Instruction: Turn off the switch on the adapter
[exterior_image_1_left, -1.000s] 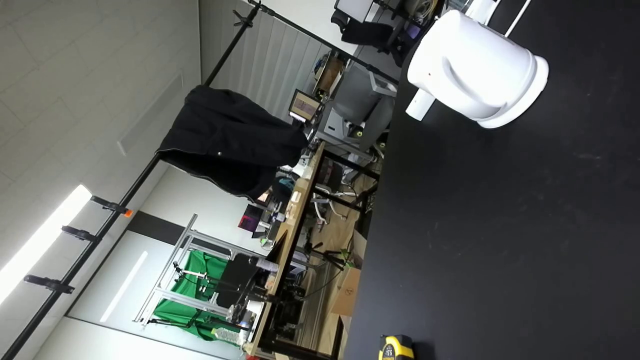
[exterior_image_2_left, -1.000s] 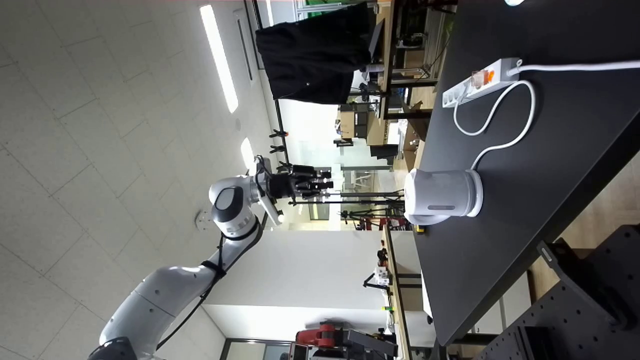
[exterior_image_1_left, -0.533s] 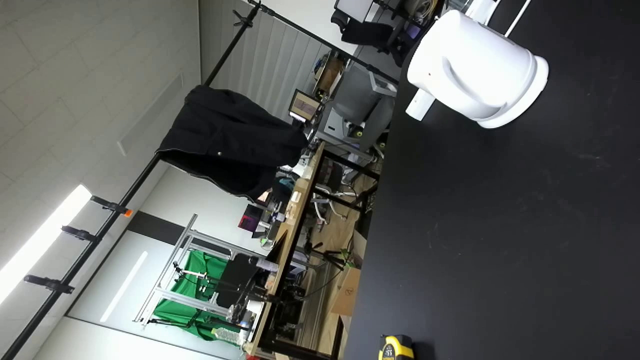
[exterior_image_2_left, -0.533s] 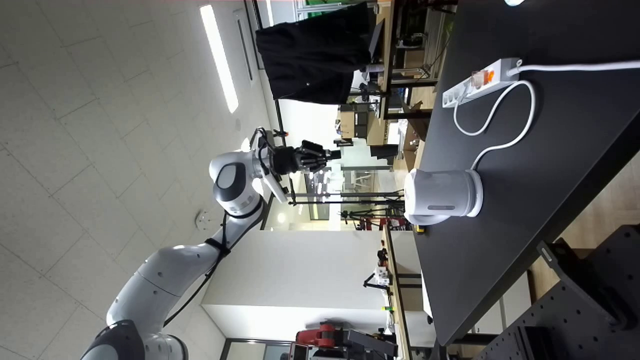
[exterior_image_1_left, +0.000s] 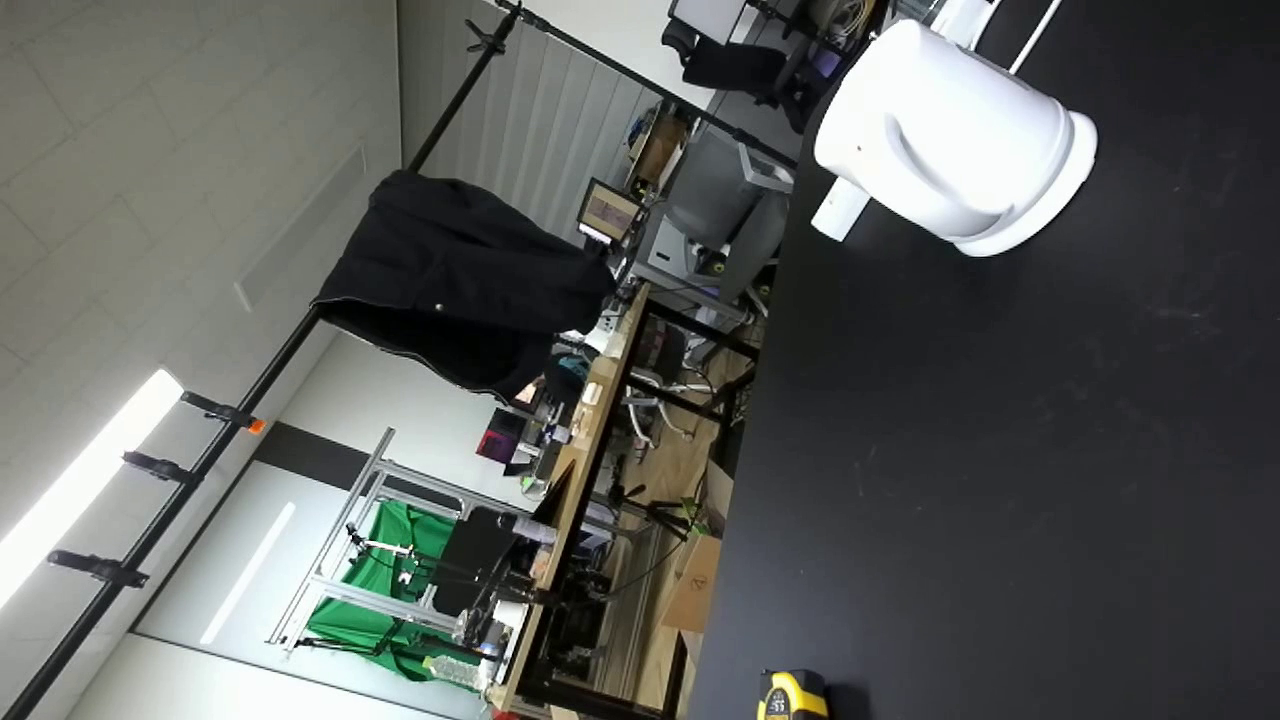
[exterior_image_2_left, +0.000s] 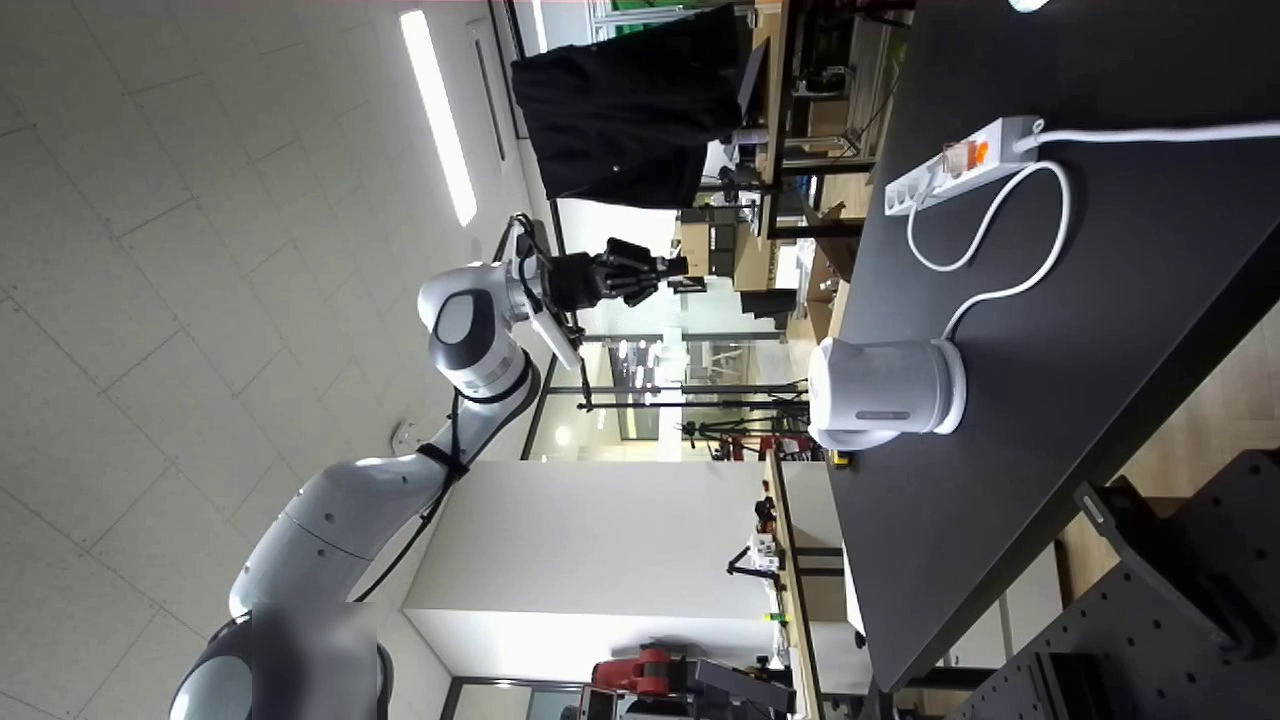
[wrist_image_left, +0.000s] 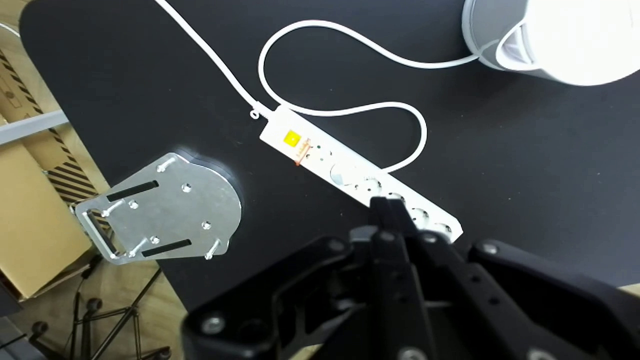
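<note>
The adapter is a white power strip (wrist_image_left: 332, 162) on the black table, also in both exterior views (exterior_image_2_left: 1012, 140) (exterior_image_1_left: 842, 209); in the first of these the kettle hides its middle. Its switch (wrist_image_left: 292, 138) glows yellow in the wrist view and looks orange in an exterior view (exterior_image_2_left: 981, 152). A small orange-edged clear flap (wrist_image_left: 303, 152) stands beside the switch. My gripper (wrist_image_left: 386, 200) is shut and empty, fingertips together. In the wrist view it overlaps the socket end of the strip, away from the switch. An exterior view shows the gripper (exterior_image_2_left: 680, 267) high above the table, touching nothing.
A white kettle (exterior_image_2_left: 885, 385) stands on the table (exterior_image_2_left: 1000, 480), joined to the strip by a looping white cord (wrist_image_left: 350, 110). A thicker cord (wrist_image_left: 210, 52) leaves the switch end. A metal plate with upright screws (wrist_image_left: 172, 210) lies near the table edge. A tape measure (exterior_image_1_left: 792, 695) is there.
In an exterior view the arm and gripper have swung away from the kettle's side toward the strip's side, staying high, and the gripper has turned. The strip, kettle and tape measure have not moved.
</note>
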